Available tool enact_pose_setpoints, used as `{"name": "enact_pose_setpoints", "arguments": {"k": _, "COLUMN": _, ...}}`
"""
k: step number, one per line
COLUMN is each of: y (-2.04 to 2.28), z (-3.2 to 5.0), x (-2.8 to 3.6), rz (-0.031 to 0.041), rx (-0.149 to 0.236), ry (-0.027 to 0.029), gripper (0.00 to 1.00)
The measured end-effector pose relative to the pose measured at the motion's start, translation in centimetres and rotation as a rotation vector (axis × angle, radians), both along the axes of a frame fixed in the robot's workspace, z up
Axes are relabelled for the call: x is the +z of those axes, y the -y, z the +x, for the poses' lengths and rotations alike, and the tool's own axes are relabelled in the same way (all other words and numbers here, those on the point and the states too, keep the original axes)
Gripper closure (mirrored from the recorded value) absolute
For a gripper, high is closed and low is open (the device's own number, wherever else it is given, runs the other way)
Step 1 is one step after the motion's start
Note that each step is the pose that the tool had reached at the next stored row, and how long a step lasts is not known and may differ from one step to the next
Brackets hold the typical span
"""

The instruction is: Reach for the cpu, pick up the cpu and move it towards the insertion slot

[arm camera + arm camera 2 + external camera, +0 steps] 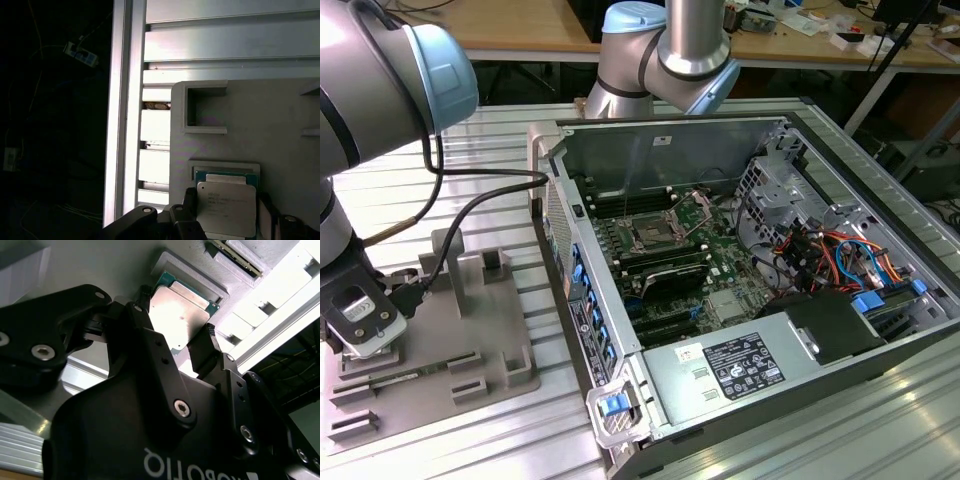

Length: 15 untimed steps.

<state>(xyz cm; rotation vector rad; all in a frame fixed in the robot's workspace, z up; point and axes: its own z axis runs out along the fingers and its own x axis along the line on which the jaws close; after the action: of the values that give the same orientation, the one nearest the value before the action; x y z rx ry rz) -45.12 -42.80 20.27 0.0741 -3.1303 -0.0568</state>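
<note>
While the exterior view puts the tool (368, 345) low over the grey tray (485, 335) at its lower left, both wrist views add the grip itself: the tool's fingers (209, 335) pinch the cpu (226, 207) by two opposite edges, the chip lying in a tray recess. Print on its silvery lid is too small to read. The insertion slot (650, 232) sits well apart at the exterior view's centre, inside the open computer case (760, 130), near a printed label (745, 365).

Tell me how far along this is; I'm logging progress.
Reach looks done: the gripper sits at the chip in the grey tray. In hand: the pickup; it already grips the chip. Left: the chip lies unlifted, away from the socket inside the computer.
</note>
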Motion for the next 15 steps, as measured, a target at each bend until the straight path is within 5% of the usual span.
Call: {"name": "enact_pose_setpoints", "arguments": {"k": 15, "y": 0.0, "z": 0.01, "x": 0.4, "rz": 0.0, "rx": 0.0, "ry": -0.0011, "gripper": 0.45}}
